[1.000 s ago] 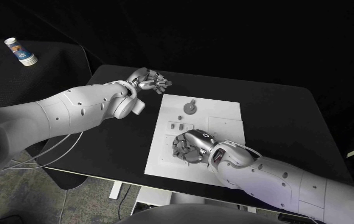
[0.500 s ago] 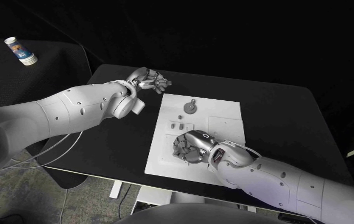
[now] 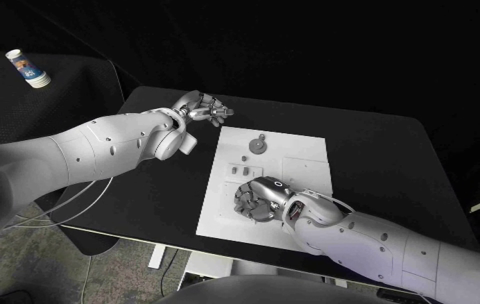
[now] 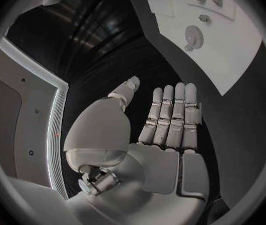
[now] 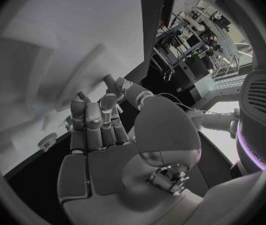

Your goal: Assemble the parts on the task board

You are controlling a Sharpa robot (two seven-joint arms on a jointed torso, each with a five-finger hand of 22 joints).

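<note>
The white task board [image 3: 300, 172] lies in the middle of the black table. A grey gear [image 3: 258, 146] sits near its far edge, with small grey parts [image 3: 240, 171] just nearer along the left side. My right hand [image 3: 258, 198] hovers low over the board's near left area, palm down; in the right wrist view its fingers [image 5: 95, 125] are curled in toward the thumb with nothing in them, and the gear [image 5: 47, 142] shows beyond. My left hand [image 3: 202, 110] hangs off the board's far left corner, its fingers [image 4: 170, 115] straight and empty; the board [image 4: 233, 60] and gear [image 4: 193, 35] lie ahead.
A stack of paper cups [image 3: 27, 69] stands on a dark surface far to the left, off the table. Loose cables [image 3: 60, 207] hang below the table's left edge. Bare black tabletop [image 3: 380, 151] lies right of the board.
</note>
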